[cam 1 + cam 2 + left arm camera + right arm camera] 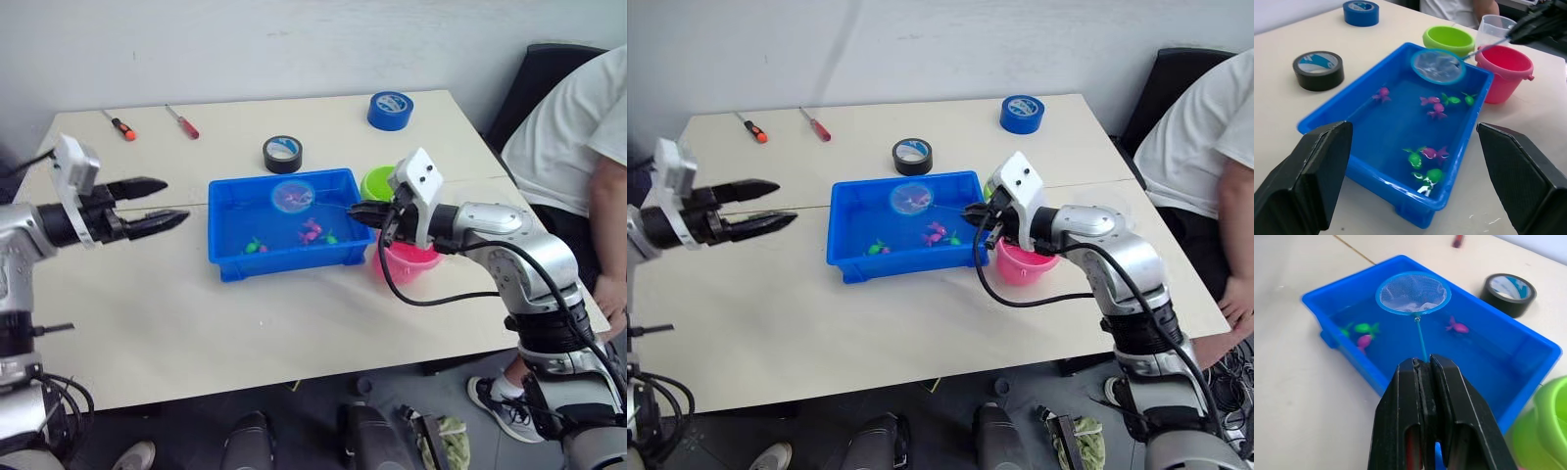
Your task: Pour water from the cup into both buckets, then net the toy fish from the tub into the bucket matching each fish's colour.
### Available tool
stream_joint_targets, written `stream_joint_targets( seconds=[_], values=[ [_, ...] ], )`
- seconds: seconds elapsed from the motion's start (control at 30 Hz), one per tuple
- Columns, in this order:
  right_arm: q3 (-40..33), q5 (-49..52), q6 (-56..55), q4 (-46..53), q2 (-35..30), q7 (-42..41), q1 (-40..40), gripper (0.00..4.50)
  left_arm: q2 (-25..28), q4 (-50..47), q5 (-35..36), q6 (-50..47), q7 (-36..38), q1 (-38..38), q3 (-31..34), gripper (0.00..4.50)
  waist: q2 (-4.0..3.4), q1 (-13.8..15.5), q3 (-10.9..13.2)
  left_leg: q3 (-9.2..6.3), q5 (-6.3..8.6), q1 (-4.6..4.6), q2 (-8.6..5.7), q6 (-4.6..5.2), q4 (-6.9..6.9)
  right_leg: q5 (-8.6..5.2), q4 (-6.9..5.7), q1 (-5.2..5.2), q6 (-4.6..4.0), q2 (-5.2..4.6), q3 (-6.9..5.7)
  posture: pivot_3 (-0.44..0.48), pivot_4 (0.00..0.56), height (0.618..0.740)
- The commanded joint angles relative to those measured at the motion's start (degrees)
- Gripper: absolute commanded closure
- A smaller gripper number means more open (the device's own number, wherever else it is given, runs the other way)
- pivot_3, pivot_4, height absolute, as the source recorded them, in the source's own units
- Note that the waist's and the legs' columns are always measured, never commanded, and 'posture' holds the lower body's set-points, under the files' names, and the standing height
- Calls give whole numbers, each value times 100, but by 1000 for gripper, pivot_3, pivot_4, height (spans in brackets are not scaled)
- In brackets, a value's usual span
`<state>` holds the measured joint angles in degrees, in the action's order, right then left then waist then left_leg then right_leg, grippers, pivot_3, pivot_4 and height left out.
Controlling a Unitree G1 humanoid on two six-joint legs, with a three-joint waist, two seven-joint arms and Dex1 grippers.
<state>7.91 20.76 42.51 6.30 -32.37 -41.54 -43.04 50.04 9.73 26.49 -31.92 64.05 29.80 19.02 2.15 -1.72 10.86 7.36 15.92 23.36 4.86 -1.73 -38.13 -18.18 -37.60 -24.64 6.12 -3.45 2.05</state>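
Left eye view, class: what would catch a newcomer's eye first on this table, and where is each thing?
The bright blue tub sits mid-table with tiny pink and green toy fish scattered in it. The right gripper is shut on the net, holding its hoop over the tub's far side. Lime green bucket and pink bucket stand by the tub's right end, while the left gripper hangs open to its left.

Head pair overhead; wrist cameras close, opposite sides of tub (282, 259).

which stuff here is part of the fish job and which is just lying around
Job: net, tub, fish, green bucket, pink bucket, cup.
Lying about: black tape, blue tape, two screwdrivers.
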Motion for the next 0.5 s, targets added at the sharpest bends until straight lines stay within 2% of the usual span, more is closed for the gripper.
stream_joint_targets(
  seconds=[0.03,0.23,0.5],
  values=[
    [-31,-280,-171,-87,-14,137,-196,4500,-18,-623,241,5,-196,-140,188,83,0,0,0,-1,0,1,0,0,0,0,-1,-2,0,0,0,0,150,731],
    [172,-868,-613,-305,-210,105,-189,4500,-100,-1248,300,-30,-264,-442,-139,83,0,-6,0,1,0,0,-1,0,4,0,2,-1,0,0,1,0,150,731],
    [600,-1795,-1546,-590,-475,25,-94,4500,44,-1415,192,78,-141,-559,-562,83,-1,-42,0,2,0,-2,-1,-2,7,0,4,-3,0,2,3,0,150,731]
  ],
)
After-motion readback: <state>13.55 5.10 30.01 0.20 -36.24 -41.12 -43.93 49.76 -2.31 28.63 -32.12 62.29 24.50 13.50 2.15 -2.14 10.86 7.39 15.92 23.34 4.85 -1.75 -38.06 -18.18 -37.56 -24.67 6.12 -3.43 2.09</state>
